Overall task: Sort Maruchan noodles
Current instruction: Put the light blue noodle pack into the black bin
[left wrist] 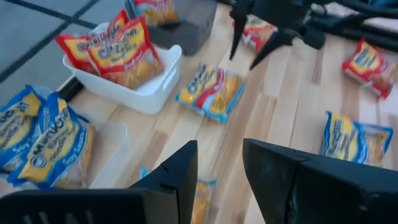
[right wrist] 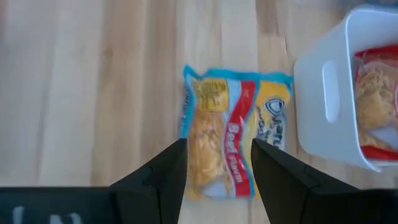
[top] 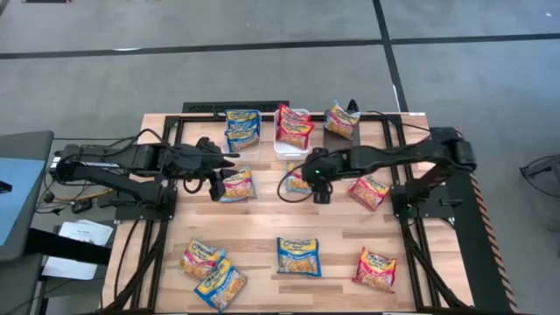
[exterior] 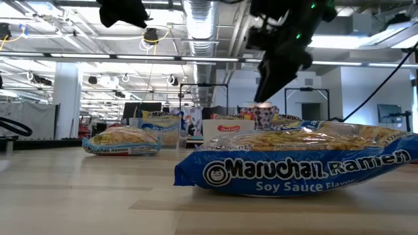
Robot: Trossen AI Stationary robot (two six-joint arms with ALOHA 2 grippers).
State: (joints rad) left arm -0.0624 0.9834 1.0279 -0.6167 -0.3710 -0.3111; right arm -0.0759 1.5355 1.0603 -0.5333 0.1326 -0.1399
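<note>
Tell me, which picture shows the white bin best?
The left wrist view: the white bin shows whole, red packets inside. The high view shows it small, the right wrist view only one end, the low view mostly hides it.

Table layout, high view

Three bins along the far edge: clear bin point(top: 243, 131) left, white bin point(top: 291, 131) middle, dark bin point(top: 342, 122) right, each with packets in it. Beef packet point(top: 296, 179) just in front of the white bin, another packet point(top: 236, 185) to its left, one point(top: 369, 190) to its right. Four more along the near edge.
</note>
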